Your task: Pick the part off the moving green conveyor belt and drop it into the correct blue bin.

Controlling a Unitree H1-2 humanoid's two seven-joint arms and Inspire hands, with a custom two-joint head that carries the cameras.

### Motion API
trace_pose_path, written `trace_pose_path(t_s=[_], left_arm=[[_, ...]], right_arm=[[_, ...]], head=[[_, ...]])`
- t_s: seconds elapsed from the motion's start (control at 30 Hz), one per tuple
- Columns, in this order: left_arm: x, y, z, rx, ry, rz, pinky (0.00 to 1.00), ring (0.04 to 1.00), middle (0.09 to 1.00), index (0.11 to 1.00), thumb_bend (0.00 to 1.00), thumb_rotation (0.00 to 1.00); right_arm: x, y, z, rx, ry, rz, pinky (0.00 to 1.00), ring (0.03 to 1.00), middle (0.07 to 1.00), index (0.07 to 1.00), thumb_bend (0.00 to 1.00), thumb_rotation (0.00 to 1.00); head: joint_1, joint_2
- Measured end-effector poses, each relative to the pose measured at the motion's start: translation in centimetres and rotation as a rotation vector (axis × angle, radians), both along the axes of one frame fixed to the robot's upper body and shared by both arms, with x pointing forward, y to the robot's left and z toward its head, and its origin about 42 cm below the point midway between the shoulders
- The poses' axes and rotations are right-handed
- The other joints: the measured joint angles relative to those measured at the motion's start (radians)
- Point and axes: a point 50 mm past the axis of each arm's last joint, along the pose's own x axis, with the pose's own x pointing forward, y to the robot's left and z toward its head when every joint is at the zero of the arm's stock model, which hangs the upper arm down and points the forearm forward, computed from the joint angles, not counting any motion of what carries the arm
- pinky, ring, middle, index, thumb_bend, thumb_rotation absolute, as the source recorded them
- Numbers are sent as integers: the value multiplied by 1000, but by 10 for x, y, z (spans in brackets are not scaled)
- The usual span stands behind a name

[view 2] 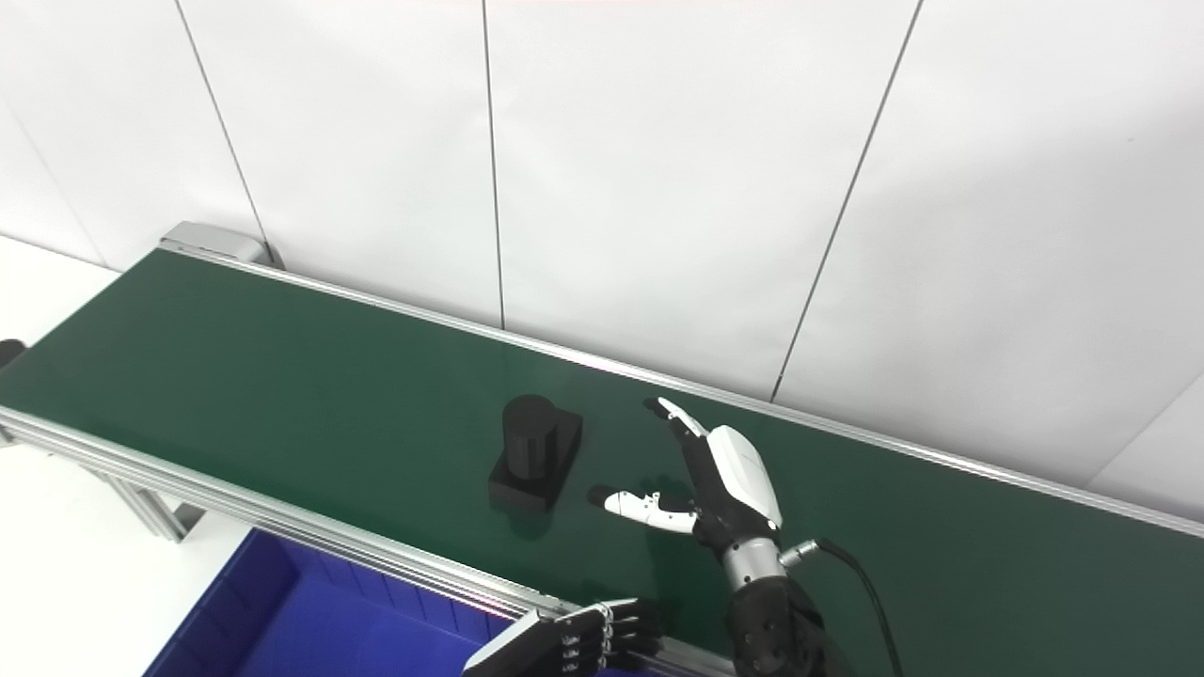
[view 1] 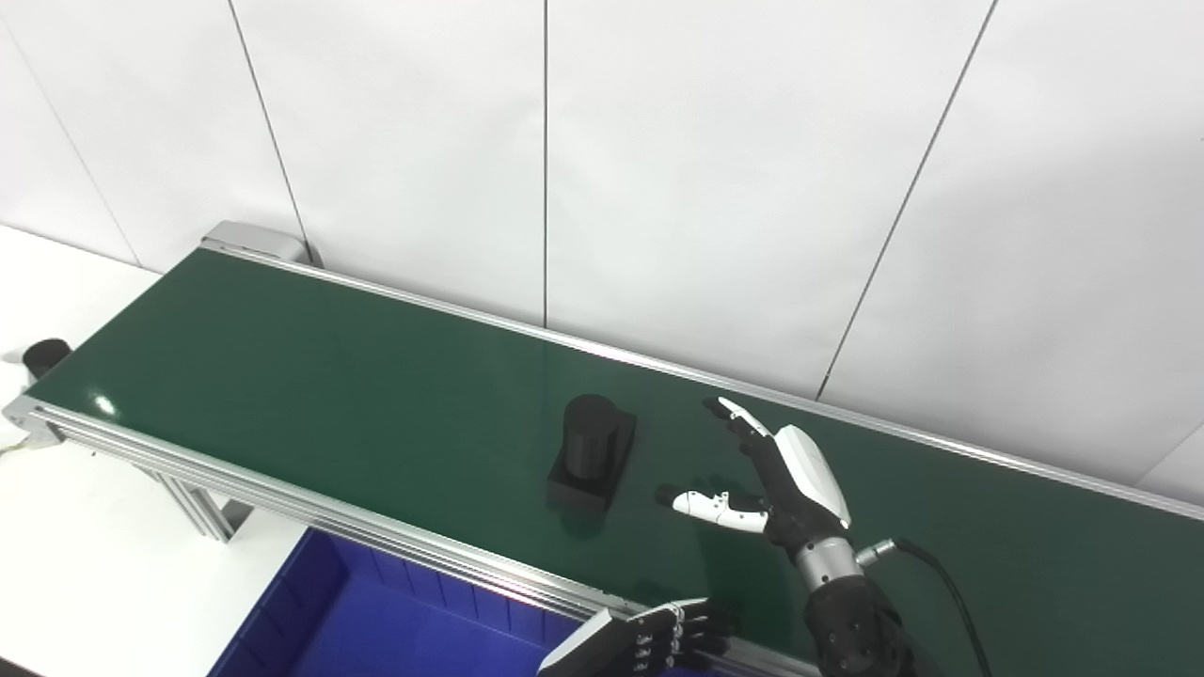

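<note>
Part: a black piece [view 1: 593, 453], a short upright cylinder on a flat rectangular base, resting on the belt just left of centre in the frame, nearer the belt's front rail than the back one.
Conveyor belt: dark green [view 1: 310, 376], running from the upper left down to the lower right, edged with silver aluminium rails.
Right hand: black and white [view 1: 767, 480], over the belt just to the right of the part and not touching it; fingers stretched toward the upper left, thumb pointing left at the part, spread apart with nothing in its grasp.
Left hand: dark [view 2: 593, 637], at the bottom edge of the frame beside the belt's front rail, fingers curled in, holding nothing visible.
Blue bin: [view 1: 376, 621] at the lower left below the front rail, only partly in view.
Surface: white [view 1: 85, 574], under the conveyor frame at the left.
Wall: white panels [view 1: 715, 169] behind the belt.
</note>
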Motion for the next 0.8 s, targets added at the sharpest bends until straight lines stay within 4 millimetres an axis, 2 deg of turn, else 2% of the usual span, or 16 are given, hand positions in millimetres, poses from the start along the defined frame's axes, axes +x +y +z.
trace_pose_path(t_s=[0.33, 0.57, 0.8], left_arm=[[0, -1, 0, -2, 0, 1, 836, 868, 878, 876, 1000, 328], [0, -2, 0, 0, -1, 1, 835, 866, 880, 878, 1000, 328], [0, -5, 1, -1, -4, -5, 838, 867, 877, 877, 1000, 320]], right_arm=[[3, 15, 8, -10, -24, 35, 818, 893, 898, 894, 754, 484], [4, 22, -3, -63, 2, 55, 831, 892, 899, 898, 753, 517], [3, 24, -4, -79, -3, 64, 850, 904, 903, 899, 758, 527]], head=[[6, 6], [8, 8], [9, 15]])
